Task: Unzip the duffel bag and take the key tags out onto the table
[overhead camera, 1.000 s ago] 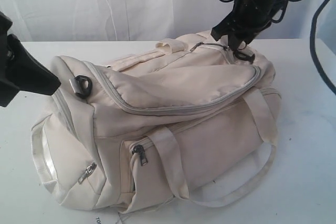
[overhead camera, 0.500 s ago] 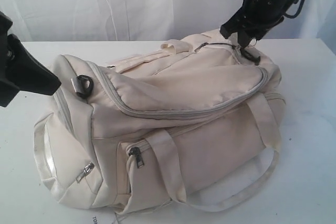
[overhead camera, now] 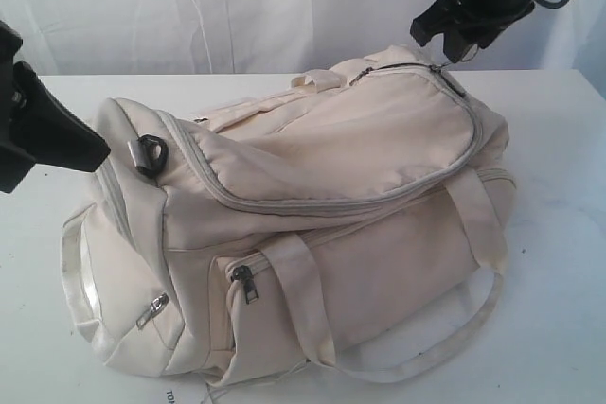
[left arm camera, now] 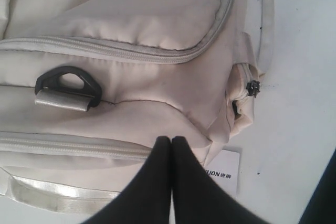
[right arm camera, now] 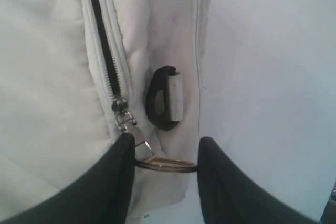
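Observation:
The cream-white duffel bag (overhead camera: 331, 196) lies on its side on the white table (overhead camera: 559, 234), the zip by my right gripper partly open. My right gripper (overhead camera: 443, 52) is at the bag's far right top end. In the right wrist view its fingers (right arm camera: 164, 153) hold a metal ring (right arm camera: 168, 164) that hangs from the zip pull (right arm camera: 122, 109) and spans the gap between them. My left gripper (left arm camera: 171, 139) is shut with nothing in it, over the bag's left end beside a black strap clip (left arm camera: 68, 85). The key tags are hidden.
A white printed card (left arm camera: 223, 174) lies on the table under the bag's front edge. A second black clip (right arm camera: 160, 103) sits beside the zip near my right gripper. A webbing handle (overhead camera: 473, 290) loops onto the table at the front right. Bare table surrounds the bag.
My right gripper has risen and moved right with the ring, lifting and tightening the bag's far right end. The left arm has not moved.

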Robot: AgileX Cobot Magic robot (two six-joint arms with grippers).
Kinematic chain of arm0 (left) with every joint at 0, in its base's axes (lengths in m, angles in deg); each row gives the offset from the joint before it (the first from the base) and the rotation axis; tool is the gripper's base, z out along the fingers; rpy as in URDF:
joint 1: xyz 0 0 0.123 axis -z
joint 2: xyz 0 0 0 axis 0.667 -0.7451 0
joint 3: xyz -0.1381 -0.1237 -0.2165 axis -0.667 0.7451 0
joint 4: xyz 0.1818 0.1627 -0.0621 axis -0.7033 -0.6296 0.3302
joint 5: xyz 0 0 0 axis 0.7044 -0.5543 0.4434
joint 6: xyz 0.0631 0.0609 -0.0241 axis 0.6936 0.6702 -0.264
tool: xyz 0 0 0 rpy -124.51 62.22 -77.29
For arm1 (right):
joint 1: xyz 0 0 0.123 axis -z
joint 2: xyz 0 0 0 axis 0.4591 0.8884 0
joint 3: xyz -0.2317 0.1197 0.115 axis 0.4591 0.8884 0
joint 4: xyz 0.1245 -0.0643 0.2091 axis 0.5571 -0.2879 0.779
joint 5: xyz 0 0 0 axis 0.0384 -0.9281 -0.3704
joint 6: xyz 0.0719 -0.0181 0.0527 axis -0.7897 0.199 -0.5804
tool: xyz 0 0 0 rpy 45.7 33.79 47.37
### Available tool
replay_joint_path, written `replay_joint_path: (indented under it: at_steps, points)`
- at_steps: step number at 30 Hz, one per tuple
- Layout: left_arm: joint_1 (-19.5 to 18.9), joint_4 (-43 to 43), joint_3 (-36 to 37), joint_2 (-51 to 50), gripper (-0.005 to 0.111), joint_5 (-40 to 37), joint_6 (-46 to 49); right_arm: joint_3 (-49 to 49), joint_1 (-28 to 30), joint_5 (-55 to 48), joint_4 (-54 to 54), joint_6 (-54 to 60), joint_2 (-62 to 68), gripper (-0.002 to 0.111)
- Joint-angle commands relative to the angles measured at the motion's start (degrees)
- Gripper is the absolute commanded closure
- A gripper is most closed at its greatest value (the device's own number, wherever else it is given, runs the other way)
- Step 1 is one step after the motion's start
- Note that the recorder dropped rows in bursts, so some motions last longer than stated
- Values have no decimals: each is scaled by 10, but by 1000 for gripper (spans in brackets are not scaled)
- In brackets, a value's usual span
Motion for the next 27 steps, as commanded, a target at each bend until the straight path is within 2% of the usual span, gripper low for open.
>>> replay_joint_path:
  at_steps: [1, 6, 27]
  points:
    - [2, 12, 5, -1, 107, -9, 4, 2, 7, -13, -16, -6, -9, 108]
    - [2, 12, 5, -1, 107, -9, 4, 14, 7, -13, -16, -9, -20, 108]
    - [2, 11, 5, -1, 107, -9, 6, 172, 8, -13, -37, -28, -114, 108]
